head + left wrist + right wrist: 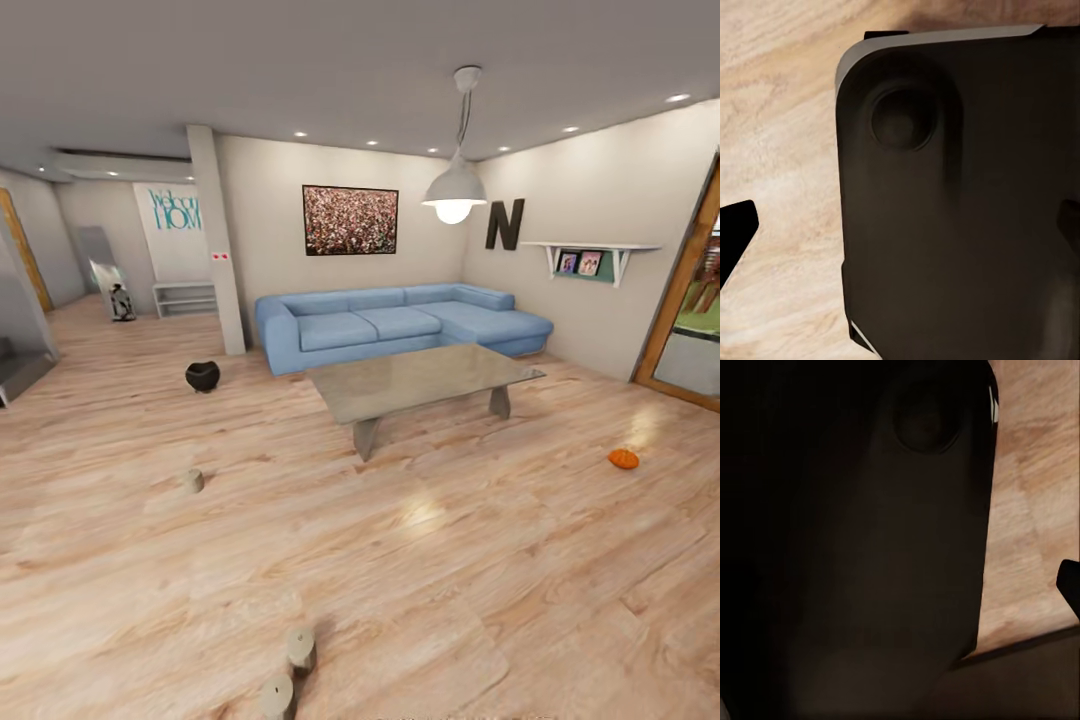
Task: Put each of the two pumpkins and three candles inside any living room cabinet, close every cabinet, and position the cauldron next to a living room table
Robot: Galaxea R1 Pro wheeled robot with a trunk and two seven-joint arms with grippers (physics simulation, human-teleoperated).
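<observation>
Of the left claw, the left wrist view caught a black fingertip [735, 232] at one edge and a dark sliver at the opposite edge, against a large dark body panel [960, 195] and wood floor; whether that claw stood apart or together could not be told. The right wrist view gave one black fingertip [1069, 585] beside a dark panel, and the right claw's state could not be told either.

From the head view, the living room lay ahead. The grey-topped surface [425, 378] stood in front of the blue corner sofa [400, 325]. The black cauldron [202, 376] sat on the plank floor [430, 580], off the table's left end, apart from it. One orange pumpkin [623, 458] lay on the floor to the table's right. One candle [193, 481] stood alone on the floor nearer the camera than the cauldron, and two more candles [300, 650] [277, 695] stood close together at the bottom of the view. A pendant lamp [454, 190] hung above the sofa.
</observation>
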